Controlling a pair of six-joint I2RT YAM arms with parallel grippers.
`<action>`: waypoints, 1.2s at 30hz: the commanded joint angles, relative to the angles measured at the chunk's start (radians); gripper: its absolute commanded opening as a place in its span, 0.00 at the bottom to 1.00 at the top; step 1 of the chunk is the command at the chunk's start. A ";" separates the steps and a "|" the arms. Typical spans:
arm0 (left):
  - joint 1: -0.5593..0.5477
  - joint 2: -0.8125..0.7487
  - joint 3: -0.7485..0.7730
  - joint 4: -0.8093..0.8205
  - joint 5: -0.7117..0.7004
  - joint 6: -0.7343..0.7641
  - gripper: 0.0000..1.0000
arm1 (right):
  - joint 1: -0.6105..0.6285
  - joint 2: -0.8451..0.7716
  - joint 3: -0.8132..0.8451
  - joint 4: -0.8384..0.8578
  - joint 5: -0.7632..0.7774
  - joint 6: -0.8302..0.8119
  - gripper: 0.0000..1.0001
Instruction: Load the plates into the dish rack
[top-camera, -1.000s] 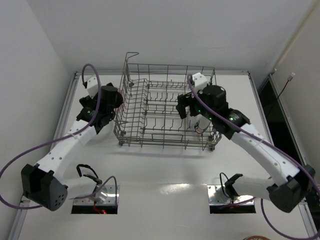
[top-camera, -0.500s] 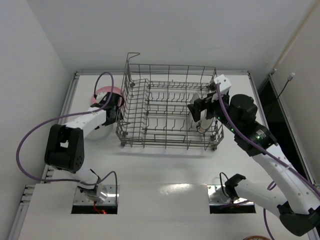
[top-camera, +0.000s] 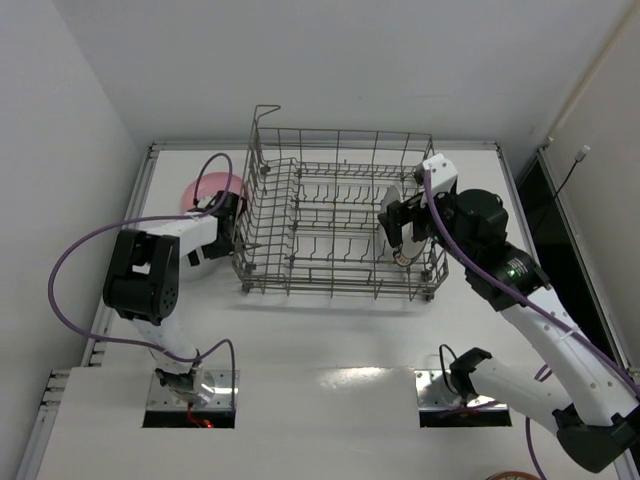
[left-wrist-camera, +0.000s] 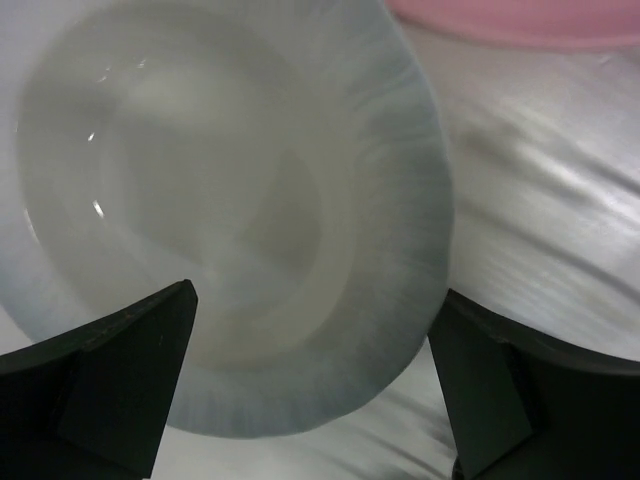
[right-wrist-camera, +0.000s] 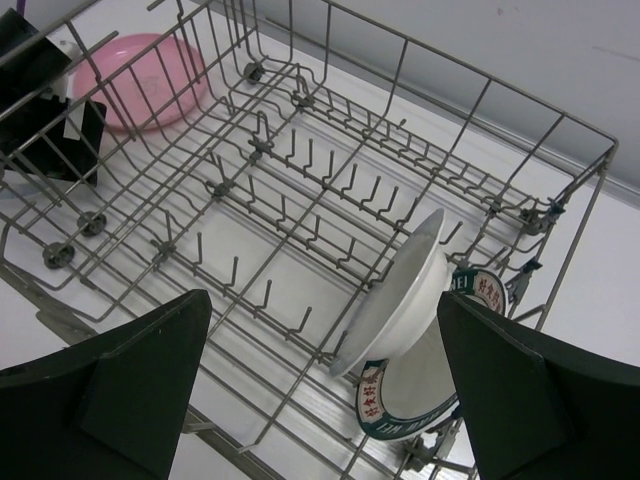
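The grey wire dish rack (top-camera: 335, 215) stands mid-table. A white plate (right-wrist-camera: 400, 290) leans on edge among the tines at its right end, and the teal-rimmed plate (right-wrist-camera: 420, 400) stands behind it. My right gripper (right-wrist-camera: 320, 390) is open and empty above that end, also seen in the top view (top-camera: 402, 215). My left gripper (left-wrist-camera: 315, 400) is open just above the second white plate (left-wrist-camera: 220, 200), which lies flat on the table left of the rack (top-camera: 198, 264). The pink plate (top-camera: 205, 187) lies flat just beyond it.
The rack's left wall (right-wrist-camera: 90, 225) stands close beside my left gripper (top-camera: 226, 228). The pink plate's rim (left-wrist-camera: 520, 15) nearly touches the white plate. Tall rack sides and upright tines (right-wrist-camera: 300, 170) surround the standing plates. Walls close in the table at left and back.
My right gripper has drawn up and back from the rack's right end, leaving the white plate standing there. My left arm has folded in, bringing its gripper over the white plate beside the rack.
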 joint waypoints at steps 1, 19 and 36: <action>0.006 0.042 -0.005 -0.030 0.064 0.018 0.90 | -0.008 -0.002 -0.001 0.028 0.001 -0.017 0.95; 0.089 -0.143 0.068 -0.067 0.133 0.033 0.00 | -0.027 -0.030 -0.001 0.008 0.001 -0.026 0.97; 0.098 -0.358 0.283 -0.148 0.247 -0.054 0.00 | -0.027 -0.076 -0.001 -0.001 0.001 -0.017 0.97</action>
